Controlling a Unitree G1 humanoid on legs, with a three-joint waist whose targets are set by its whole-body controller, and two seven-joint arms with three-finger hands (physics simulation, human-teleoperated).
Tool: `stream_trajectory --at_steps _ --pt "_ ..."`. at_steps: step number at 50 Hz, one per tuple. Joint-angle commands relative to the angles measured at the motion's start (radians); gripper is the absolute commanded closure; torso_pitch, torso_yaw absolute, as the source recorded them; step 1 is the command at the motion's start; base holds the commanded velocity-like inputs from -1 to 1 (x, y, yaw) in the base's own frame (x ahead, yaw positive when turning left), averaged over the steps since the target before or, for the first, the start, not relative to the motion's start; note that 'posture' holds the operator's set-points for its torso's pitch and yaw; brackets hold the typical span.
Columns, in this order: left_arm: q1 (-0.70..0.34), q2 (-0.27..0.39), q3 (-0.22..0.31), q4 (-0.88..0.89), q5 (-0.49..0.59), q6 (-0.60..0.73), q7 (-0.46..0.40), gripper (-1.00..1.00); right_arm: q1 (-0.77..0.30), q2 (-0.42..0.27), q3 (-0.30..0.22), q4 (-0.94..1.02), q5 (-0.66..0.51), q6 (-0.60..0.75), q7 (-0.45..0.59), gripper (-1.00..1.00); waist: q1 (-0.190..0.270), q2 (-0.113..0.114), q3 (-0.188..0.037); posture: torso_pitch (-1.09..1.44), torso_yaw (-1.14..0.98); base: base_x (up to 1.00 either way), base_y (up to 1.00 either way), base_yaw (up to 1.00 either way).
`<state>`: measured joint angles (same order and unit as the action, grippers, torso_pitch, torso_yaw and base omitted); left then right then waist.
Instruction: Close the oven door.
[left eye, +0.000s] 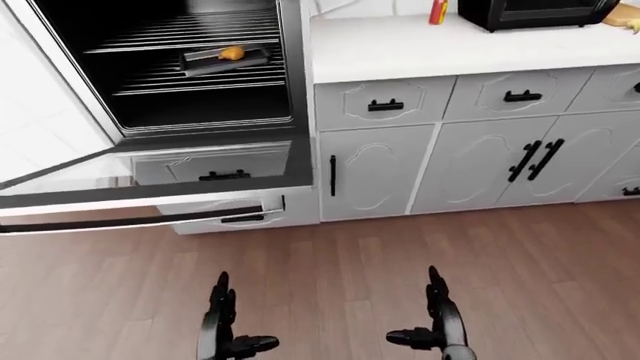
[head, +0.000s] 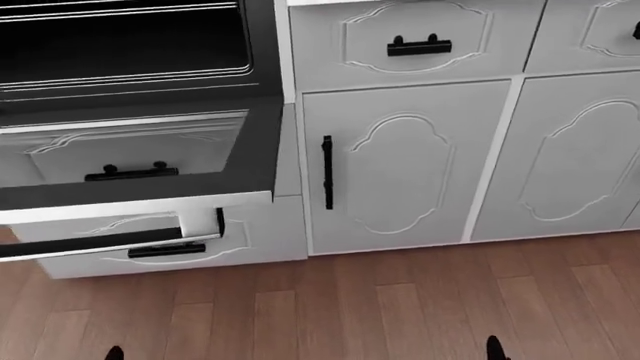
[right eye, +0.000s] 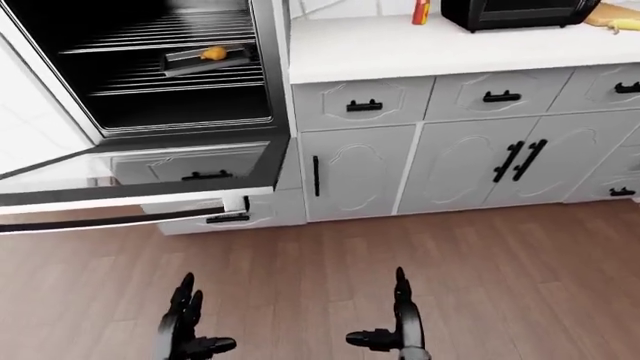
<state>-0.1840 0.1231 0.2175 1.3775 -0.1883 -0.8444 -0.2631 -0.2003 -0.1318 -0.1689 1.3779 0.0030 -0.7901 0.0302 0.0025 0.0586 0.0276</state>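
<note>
The oven (left eye: 190, 67) at upper left of the left-eye view stands open, with racks and a tray holding a small orange item (left eye: 231, 52) inside. Its door (left eye: 150, 187) hangs partly open at a slant, glass showing the drawer below, and a long black handle bar (left eye: 130, 222) runs along its near edge. Both hands are low over the wood floor, well short of the door. My left hand (left eye: 225, 330) and right hand (left eye: 435, 322) have their fingers spread and hold nothing. In the head view only the fingertips (head: 494, 346) show at the bottom edge.
White cabinets with black handles (left eye: 332, 175) run to the right of the oven under a white counter (left eye: 450, 45). On it stand a black appliance (left eye: 535, 11) and a red bottle (left eye: 438, 10). Wood floor (left eye: 340, 270) lies between me and the cabinets.
</note>
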Motion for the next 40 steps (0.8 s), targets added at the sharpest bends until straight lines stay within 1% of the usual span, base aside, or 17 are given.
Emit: stream_trajectory --at_steps 1,11,13,14,15,16,19,23,25,26,27,28,29,30,32,36,40 --pt "-0.015 -0.004 0.000 -0.023 -0.012 -0.030 -0.011 -1.00 -0.009 -0.029 -0.012 -0.024 0.012 -0.034 0.001 -1.00 -0.004 -0.002 -0.011 0.00 0.00 0.00 0.40 0.00" --pt "-0.014 -0.008 -0.016 -0.024 0.011 -0.035 0.009 -1.00 -0.013 -0.022 -0.005 -0.024 0.009 -0.036 -0.001 -1.00 -0.011 -0.103 -0.002 0.00 0.00 0.00 0.40 0.00" --pt "-0.022 -0.008 -0.019 -0.026 0.015 -0.029 0.011 -1.00 -0.015 -0.022 -0.004 -0.024 0.008 -0.034 -0.001 -1.00 -0.013 -0.138 -0.004 0.00 0.00 0.00 0.41 0.00" --pt "-0.029 -0.007 -0.020 -0.028 0.016 -0.021 0.016 -1.00 -0.016 -0.022 -0.006 -0.025 0.011 -0.030 0.002 -1.00 -0.016 -0.167 -0.016 0.00 0.00 0.00 0.41 0.00" --pt "-0.029 -0.009 -0.016 -0.029 0.009 -0.021 0.005 -1.00 -0.015 -0.022 -0.005 -0.024 0.008 -0.032 -0.002 -1.00 -0.027 -0.118 -0.005 0.00 0.00 0.00 0.40 0.00" --pt "-0.022 -0.010 -0.018 -0.027 0.011 -0.030 0.005 -1.00 -0.012 -0.020 -0.005 -0.023 0.008 -0.034 -0.002 -1.00 -0.021 -0.131 -0.011 0.00 0.00 0.00 0.41 0.00" --pt "-0.025 -0.007 -0.019 -0.027 0.016 -0.024 0.009 -1.00 -0.017 -0.023 -0.008 -0.026 0.014 -0.027 0.003 -1.00 -0.023 -0.127 -0.019 0.00 0.00 0.00 0.41 0.00" --pt "-0.020 -0.008 -0.016 -0.025 0.011 -0.030 0.004 -1.00 -0.005 -0.019 -0.006 -0.021 0.007 -0.036 0.000 -1.00 -0.021 -0.076 -0.003 0.00 0.00 0.00 0.40 0.00" --pt "-0.021 -0.008 -0.016 -0.026 0.011 -0.031 0.004 -1.00 -0.006 -0.017 -0.004 -0.022 0.005 -0.036 -0.002 -1.00 -0.020 -0.032 -0.005 0.00 0.00 0.00 0.41 0.00" --pt "-0.018 -0.008 -0.016 -0.024 0.012 -0.034 0.004 -1.00 -0.004 -0.015 -0.004 -0.021 0.004 -0.038 -0.002 -1.00 -0.019 0.004 -0.014 0.00 0.00 0.00 0.41 0.00" --pt "-0.016 -0.008 -0.015 -0.023 0.013 -0.035 0.005 -1.00 -0.003 -0.015 -0.003 -0.020 0.001 -0.038 -0.004 -1.00 -0.011 0.057 -0.028 0.00 0.00 0.00 0.40 0.00" --pt "-0.019 -0.008 -0.015 -0.024 0.013 -0.031 0.006 -1.00 -0.005 -0.018 -0.006 -0.021 0.004 -0.035 0.000 -1.00 -0.006 0.005 -0.018 0.00 0.00 0.00 0.41 0.00" --pt "-0.022 -0.008 -0.015 -0.026 0.013 -0.030 0.006 -1.00 -0.007 -0.019 -0.006 -0.022 0.005 -0.034 0.000 -1.00 -0.007 0.007 -0.013 0.00 0.00 0.00 0.41 0.00" --pt "-0.021 -0.008 -0.016 -0.025 0.013 -0.033 0.006 -1.00 -0.006 -0.018 -0.006 -0.022 0.005 -0.036 0.000 -1.00 0.001 -0.001 -0.011 0.00 0.00 0.00 0.41 0.00" --pt "-0.018 -0.008 -0.015 -0.024 0.014 -0.033 0.006 -1.00 -0.004 -0.016 -0.005 -0.020 0.001 -0.037 -0.002 -1.00 -0.001 -0.021 -0.014 0.00 0.00 0.00 0.41 0.00" --pt "-0.018 -0.008 -0.015 -0.024 0.013 -0.032 0.005 -1.00 -0.005 -0.016 -0.005 -0.020 0.001 -0.036 -0.001 -1.00 -0.006 -0.060 -0.002 0.00 0.00 0.00 0.40 0.00" --pt "-0.017 -0.009 -0.016 -0.024 0.015 -0.033 0.006 -1.00 -0.007 -0.016 -0.006 -0.020 0.000 -0.035 0.000 -1.00 -0.011 -0.103 -0.001 0.00 0.00 0.00 0.40 0.00"
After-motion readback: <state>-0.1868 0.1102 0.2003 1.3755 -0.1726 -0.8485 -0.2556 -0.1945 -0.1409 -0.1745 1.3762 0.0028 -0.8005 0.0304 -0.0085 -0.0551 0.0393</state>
